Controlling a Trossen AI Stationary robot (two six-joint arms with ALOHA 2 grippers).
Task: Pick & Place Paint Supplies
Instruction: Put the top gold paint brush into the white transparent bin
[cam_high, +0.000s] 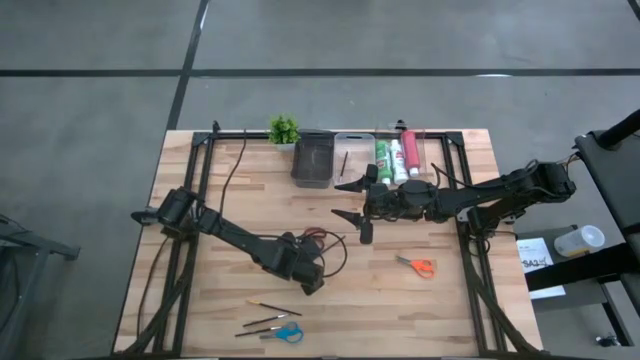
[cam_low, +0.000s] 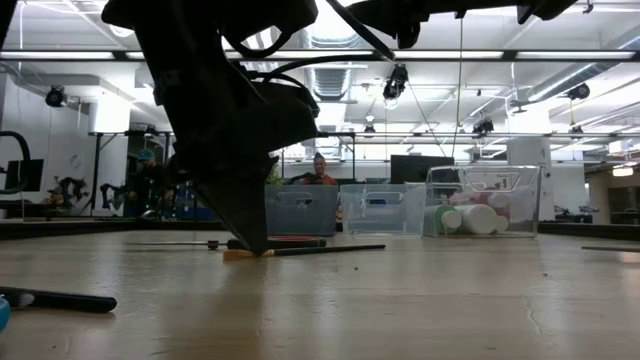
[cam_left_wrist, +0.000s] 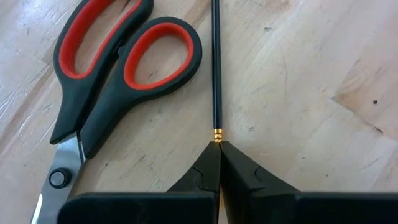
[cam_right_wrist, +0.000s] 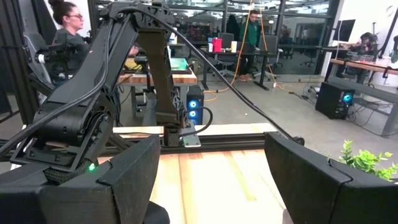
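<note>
My left gripper (cam_high: 312, 285) (cam_left_wrist: 219, 149) stands at the table's middle, tipped steeply down, shut on a thin black brush (cam_left_wrist: 216, 68) (cam_low: 325, 248). Scissors with red-and-black handles (cam_left_wrist: 118, 68) lie flat right beside the brush. My right gripper (cam_high: 348, 200) (cam_right_wrist: 211, 180) hangs open and level above the table's centre, holding nothing. Three more brushes (cam_high: 270, 312) and blue-handled scissors (cam_high: 288, 333) lie near the front edge. Orange-handled scissors (cam_high: 420, 265) lie to the right. Green, white and pinkish-red tubes (cam_high: 398, 155) lie in a clear bin at the back. My left gripper pinches the brush between its two fingertips (cam_left_wrist: 205, 168), just behind the gold band (cam_left_wrist: 217, 133) at one end. The fingers slant down from above, roughly in line with the brush. The black handle runs away from them and lies on the table.
At the far edge stand a grey bin (cam_high: 312, 160), a clear bin (cam_high: 352, 152) with a brush in it, and a small green plant (cam_high: 284, 130). A loop of cable (cam_high: 335, 245) lies near my left gripper. Bare wood (cam_high: 400, 310) lies at the front right.
</note>
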